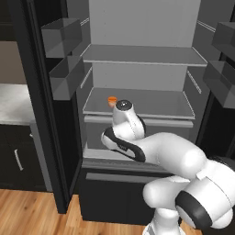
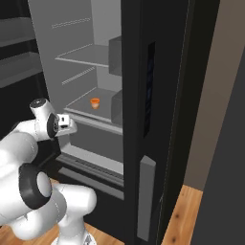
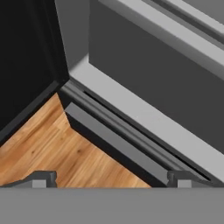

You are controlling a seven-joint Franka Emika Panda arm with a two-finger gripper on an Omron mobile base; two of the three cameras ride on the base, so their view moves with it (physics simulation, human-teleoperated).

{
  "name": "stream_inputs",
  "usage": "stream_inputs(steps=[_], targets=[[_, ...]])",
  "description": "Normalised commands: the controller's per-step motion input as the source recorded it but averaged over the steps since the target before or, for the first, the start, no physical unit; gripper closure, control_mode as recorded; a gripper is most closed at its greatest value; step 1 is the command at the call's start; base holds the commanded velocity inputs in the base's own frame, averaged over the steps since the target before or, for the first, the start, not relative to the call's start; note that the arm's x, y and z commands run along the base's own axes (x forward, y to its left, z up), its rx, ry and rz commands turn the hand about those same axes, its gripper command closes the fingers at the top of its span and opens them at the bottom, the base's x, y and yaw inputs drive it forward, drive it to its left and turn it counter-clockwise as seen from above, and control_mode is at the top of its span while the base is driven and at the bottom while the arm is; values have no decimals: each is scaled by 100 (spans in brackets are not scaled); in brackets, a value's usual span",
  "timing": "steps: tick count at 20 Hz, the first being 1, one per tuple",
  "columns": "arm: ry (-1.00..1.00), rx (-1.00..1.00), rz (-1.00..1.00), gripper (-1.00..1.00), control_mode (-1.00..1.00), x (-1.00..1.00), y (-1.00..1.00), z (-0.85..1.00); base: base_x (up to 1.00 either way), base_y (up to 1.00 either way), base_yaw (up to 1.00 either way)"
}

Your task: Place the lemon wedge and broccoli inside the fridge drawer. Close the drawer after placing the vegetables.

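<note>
The fridge drawer [image 1: 137,134] is a wide grey box under the lowest shelf; its flat front panel [image 3: 148,74] faces my hand, and I cannot see inside it. My gripper [image 3: 113,179] hangs low in front of that panel, open, with nothing between its widely spread fingertips [image 3: 43,178]. In the right base view the gripper [image 2: 68,122] sits just left of the drawer [image 2: 95,136]. My own wrist covers the hand in the left base view. The lemon wedge and the broccoli are out of view.
A small orange cup [image 1: 111,99] stands on the shelf above the drawer. Both fridge doors stand open, with translucent bins on the left door [image 1: 64,78] and the right door [image 2: 143,119] close beside me. A dark freezer front [image 3: 109,140] and wooden floor [image 3: 48,140] lie below.
</note>
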Motion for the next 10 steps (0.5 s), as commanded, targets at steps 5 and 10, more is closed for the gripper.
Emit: stream_inputs(steps=[5, 10], targets=[[0, 0, 0, -100, -100, -9, -17, 18, 0, 0, 0], [0, 0, -3, -100, -100, -52, -19, 4, 0, 0, 0]])
